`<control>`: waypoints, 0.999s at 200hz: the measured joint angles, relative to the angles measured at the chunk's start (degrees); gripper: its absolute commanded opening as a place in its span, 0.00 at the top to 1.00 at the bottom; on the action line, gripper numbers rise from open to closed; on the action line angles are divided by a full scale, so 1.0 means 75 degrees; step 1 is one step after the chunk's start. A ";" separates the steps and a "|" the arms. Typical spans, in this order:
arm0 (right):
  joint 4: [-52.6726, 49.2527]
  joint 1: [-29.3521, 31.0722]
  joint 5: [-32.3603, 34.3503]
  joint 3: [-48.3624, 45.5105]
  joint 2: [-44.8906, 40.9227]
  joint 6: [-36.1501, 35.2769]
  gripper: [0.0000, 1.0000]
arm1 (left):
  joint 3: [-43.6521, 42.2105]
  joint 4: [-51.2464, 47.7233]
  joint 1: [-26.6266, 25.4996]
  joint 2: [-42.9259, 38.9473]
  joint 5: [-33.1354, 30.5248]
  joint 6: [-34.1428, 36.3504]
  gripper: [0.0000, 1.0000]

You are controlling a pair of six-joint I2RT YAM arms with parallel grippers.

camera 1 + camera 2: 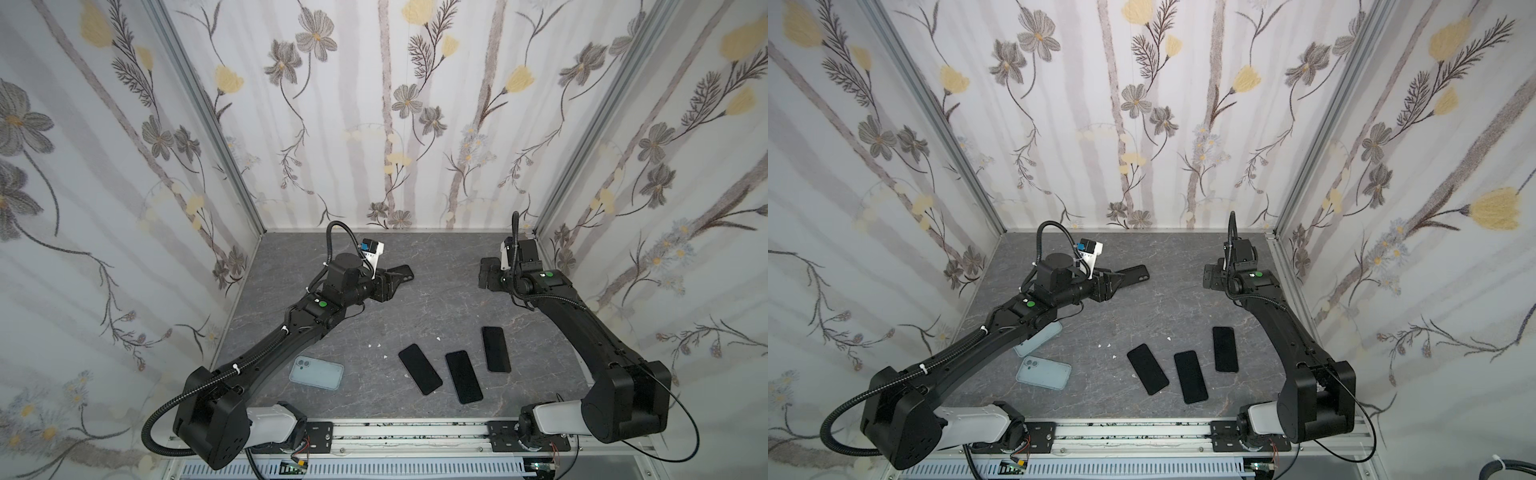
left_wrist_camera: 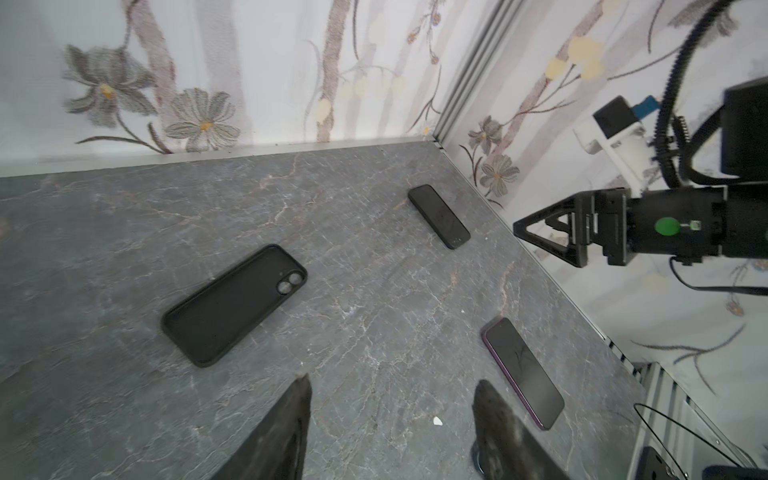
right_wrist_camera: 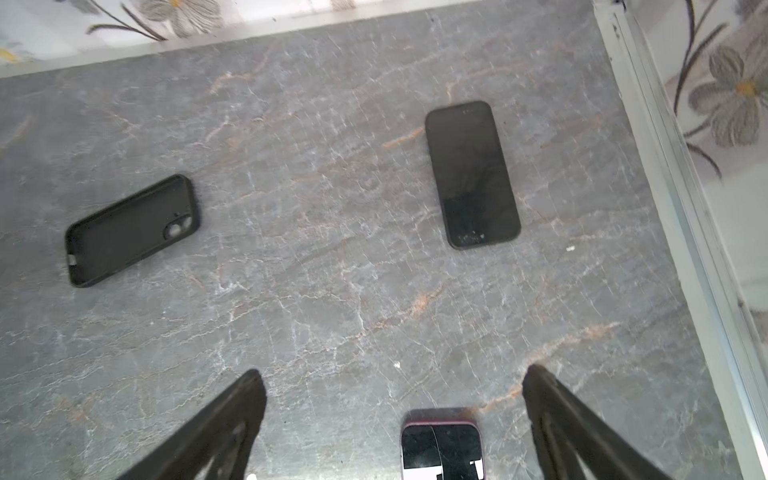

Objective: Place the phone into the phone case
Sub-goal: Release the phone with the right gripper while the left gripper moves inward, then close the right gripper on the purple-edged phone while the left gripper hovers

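Bright, even light, faint shadows — wide-angle bowing, slight wrist-view blur

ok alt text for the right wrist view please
The right hand, open and empty, hovers over a grey marble table. Ahead lie a black phone and an empty black phone case; a purple-edged phone lies just under the hand.

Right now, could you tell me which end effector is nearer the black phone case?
Left. The left end effector is right beside the black phone case; the right end effector sits well away.
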 measured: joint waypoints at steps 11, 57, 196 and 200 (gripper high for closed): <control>-0.0166 0.0000 0.0058 -0.0032 0.0000 0.0195 0.03 | 0.0000 0.0000 -0.0294 0.0058 -0.0009 0.0079 0.38; -0.0577 0.0370 -0.0108 -0.0737 -0.0589 0.0833 0.05 | 0.0038 -0.0070 -0.1099 0.0525 0.0041 0.0309 0.38; -0.0347 0.0460 -0.0513 -0.3529 -0.2512 0.2113 0.07 | 0.0458 -0.0504 -0.1886 0.1539 0.0338 0.0242 0.36; -0.0338 0.0460 -0.0510 -0.3599 -0.2535 0.2139 0.07 | 0.0495 -0.0539 -0.1886 0.1580 0.0341 0.0242 0.36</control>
